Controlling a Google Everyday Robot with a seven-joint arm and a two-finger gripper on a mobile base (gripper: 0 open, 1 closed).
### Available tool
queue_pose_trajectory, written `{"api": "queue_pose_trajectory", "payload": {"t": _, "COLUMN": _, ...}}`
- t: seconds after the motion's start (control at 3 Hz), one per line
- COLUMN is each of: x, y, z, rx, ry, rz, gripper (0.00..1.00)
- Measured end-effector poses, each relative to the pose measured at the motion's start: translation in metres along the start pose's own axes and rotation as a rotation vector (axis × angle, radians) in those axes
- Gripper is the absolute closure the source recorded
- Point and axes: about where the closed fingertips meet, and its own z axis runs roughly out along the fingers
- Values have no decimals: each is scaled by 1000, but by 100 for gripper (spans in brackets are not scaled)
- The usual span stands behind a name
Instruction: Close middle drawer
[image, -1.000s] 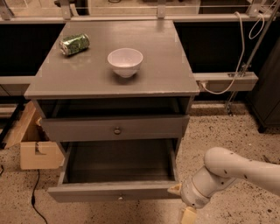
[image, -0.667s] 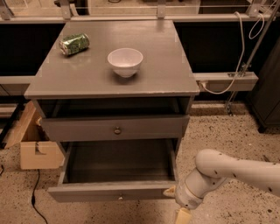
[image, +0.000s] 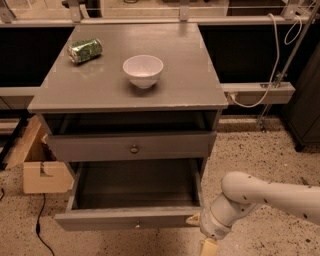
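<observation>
The middle drawer (image: 131, 219) is pulled far out of the grey cabinet, and its empty inside shows. Its flat front has a tiny metal knob (image: 137, 226). Above it, the top drawer (image: 130, 146) with a larger dark round knob is open a little. My gripper (image: 200, 233) is at the bottom right, low by the floor, at the right end of the middle drawer's front. Its tan fingers (image: 193, 218) are spread apart and hold nothing; one touches or nearly touches the front's right corner. The white arm (image: 265, 192) reaches in from the right.
On the cabinet top (image: 190, 75) stand a white bowl (image: 143, 70) and a green can (image: 85, 50) lying on its side. A cardboard box (image: 37, 165) sits on the floor to the left. A cable (image: 41, 230) runs over the speckled floor.
My gripper and arm have barely moved, still at the right end of the middle drawer's front. The drawer has not visibly moved.
</observation>
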Motion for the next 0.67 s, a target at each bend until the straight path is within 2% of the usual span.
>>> {"api": "queue_pose_trajectory", "payload": {"t": 0.33, "x": 15, "y": -26, "z": 18, "rx": 15, "ry": 47, "rz": -121, "gripper": 0}}
{"api": "queue_pose_trajectory", "payload": {"t": 0.67, "x": 23, "y": -42, "z": 29, "rx": 12, "ry": 79, "rz": -211, "gripper": 0}}
